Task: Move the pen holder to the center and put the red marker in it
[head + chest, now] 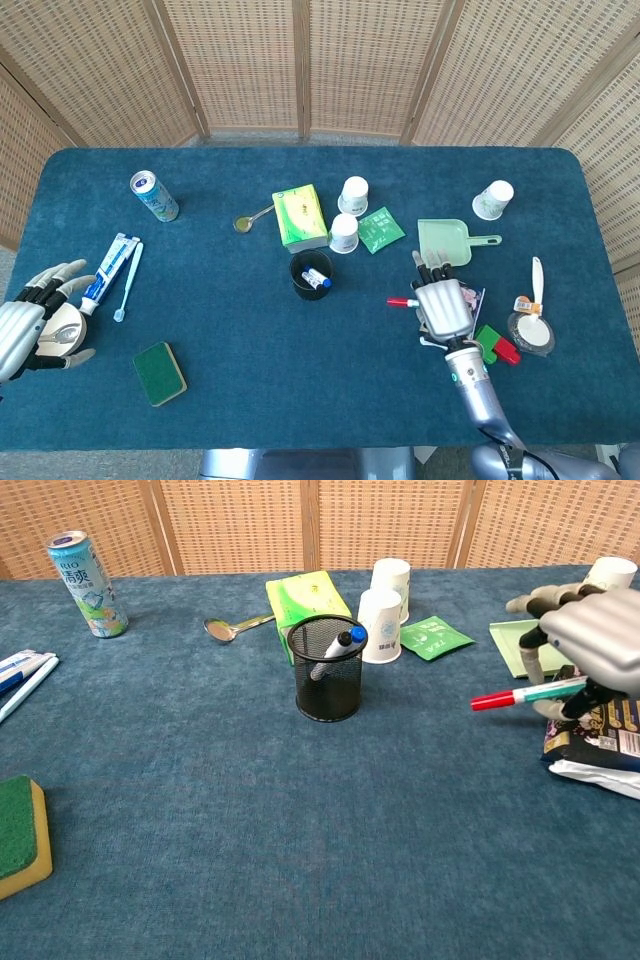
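L hand (40,325) sits at the far left table edge, fingers spread apart, holding nothing, well apart from the job. Just beside it: toothpaste tube (108,272) & toothbrush (129,281), w/ the green sponge (160,373) nearer the front edge and the drink can (88,570) toward the back.

Mid-table: black mesh pen holder (327,667) stands upright, about centre by the head view, so step 1 looks done (my read). A blue-capped marker (337,650) already leans inside it. Right behind: green tissue box (307,598), two paper cups (380,626), metal spoon (234,627), green tea packet (435,636).

Right side: R hand (590,650) is clamped on the red marker (525,693), which is held roughly level and clear of the cloth, red cap pointing left toward the holder. So the step in hand is the carry, judging by that.

Next move, as I see it: travel left to the holder, tip the marker toward vertical, lower it through the rim beside the blue-capped one, then let go. Too flat an entry could catch the rim or tip the holder.

Room: the cloth between R hand and holder is open; front middle of the table is bare too. Clutter sits behind the holder & around R hand (green dustpan (445,241), snack packet (595,740)), so approach from the front-right looks safest. Right table edge is near that arm.
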### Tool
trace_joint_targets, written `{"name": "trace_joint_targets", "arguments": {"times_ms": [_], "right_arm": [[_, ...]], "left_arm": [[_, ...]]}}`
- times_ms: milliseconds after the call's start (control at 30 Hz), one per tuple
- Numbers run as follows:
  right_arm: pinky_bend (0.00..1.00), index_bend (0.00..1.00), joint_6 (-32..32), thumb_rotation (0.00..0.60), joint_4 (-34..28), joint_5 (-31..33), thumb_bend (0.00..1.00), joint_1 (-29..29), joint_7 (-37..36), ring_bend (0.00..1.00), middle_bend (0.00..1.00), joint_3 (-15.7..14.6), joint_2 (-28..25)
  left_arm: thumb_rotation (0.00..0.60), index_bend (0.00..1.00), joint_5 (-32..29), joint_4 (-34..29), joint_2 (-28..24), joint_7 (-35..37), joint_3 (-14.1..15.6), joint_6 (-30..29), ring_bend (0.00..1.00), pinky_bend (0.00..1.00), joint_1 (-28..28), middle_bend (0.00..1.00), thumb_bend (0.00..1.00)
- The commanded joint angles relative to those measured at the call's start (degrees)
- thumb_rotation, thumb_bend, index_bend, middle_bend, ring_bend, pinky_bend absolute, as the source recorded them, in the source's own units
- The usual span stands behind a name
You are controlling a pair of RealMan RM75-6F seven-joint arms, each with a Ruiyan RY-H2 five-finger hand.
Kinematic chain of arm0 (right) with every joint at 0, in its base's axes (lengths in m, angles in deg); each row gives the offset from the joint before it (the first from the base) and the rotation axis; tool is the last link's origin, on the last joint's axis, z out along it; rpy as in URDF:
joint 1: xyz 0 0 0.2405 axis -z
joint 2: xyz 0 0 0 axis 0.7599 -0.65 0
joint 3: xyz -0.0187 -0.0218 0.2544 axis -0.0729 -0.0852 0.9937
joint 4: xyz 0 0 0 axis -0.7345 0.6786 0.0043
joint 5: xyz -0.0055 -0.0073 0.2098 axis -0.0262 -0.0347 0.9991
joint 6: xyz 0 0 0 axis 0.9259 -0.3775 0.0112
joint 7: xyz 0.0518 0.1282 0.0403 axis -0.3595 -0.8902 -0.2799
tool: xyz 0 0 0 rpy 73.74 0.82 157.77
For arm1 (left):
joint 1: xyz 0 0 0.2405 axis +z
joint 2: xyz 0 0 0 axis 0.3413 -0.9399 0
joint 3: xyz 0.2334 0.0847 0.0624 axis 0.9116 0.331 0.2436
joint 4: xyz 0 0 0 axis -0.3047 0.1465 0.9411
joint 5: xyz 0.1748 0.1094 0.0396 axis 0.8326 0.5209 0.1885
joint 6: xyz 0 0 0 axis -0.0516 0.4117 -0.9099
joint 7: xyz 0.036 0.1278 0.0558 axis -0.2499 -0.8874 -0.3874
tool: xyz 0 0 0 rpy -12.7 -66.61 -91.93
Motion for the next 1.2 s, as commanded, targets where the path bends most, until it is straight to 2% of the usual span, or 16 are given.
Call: {"name": "trace_joint_targets", "arguments": {"times_ms": [33,200,333,467,600,867,1200], "right_arm": [[0.12,0.59,-1.9,0.6,-2.6,-2.2,0.39,0.4,0.8,0.0,0.07,-0.3,-2.0],[0.14,0.59,-5.0,0.6,-8.8,-6.6,0.39,0.6,3.9,0.0,0.09,-0.3,-5.4],[0.15,0.59,-6.3,0.6,-15.0,-9.8,0.39,-0.2,9.2,0.0,0.09,0.3,-7.5],[0.17,0.59,-5.1,0.6,-21.2,-9.6,0.4,-2.1,15.7,0.0,0.09,2.5,-8.1],[0.18,0.59,-3.1,0.6,-24.4,-7.3,0.4,-4.6,22.3,0.0,0.09,5.2,-7.0],[0.21,0.59,0.3,0.6,-24.1,0.8,0.41,-11.3,34.6,0.0,0.1,10.5,-1.7],[0.23,0.59,-1.3,0.6,-18.9,8.8,0.42,-17.7,44.5,0.0,0.11,13.4,5.3]], "left_arm": [[0.6,0.15,0.1,0.1,-0.1,0.2,0.0,-0.3,0.0,0.07,0.1,0.0,0.04],[0.6,0.15,0.6,0.3,-0.2,1.0,0.1,-0.6,0.0,0.07,0.2,0.0,0.04],[0.6,0.15,0.9,0.5,-0.4,1.7,0.1,-1.0,0.0,0.07,0.4,0.0,0.04],[0.6,0.15,1.3,0.7,-0.6,2.5,0.2,-1.5,0.0,0.07,0.6,0.0,0.04],[0.6,0.15,1.7,1.1,-0.7,3.2,0.3,-2.0,0.0,0.07,0.8,0.0,0.04],[0.6,0.15,1.6,1.9,-0.8,4.4,0.2,-1.9,0.0,0.07,0.6,0.0,0.04],[0.6,0.15,1.8,2.3,-0.8,5.1,0.2,-1.5,0.0,0.07,0.3,0.0,0.04]]}}
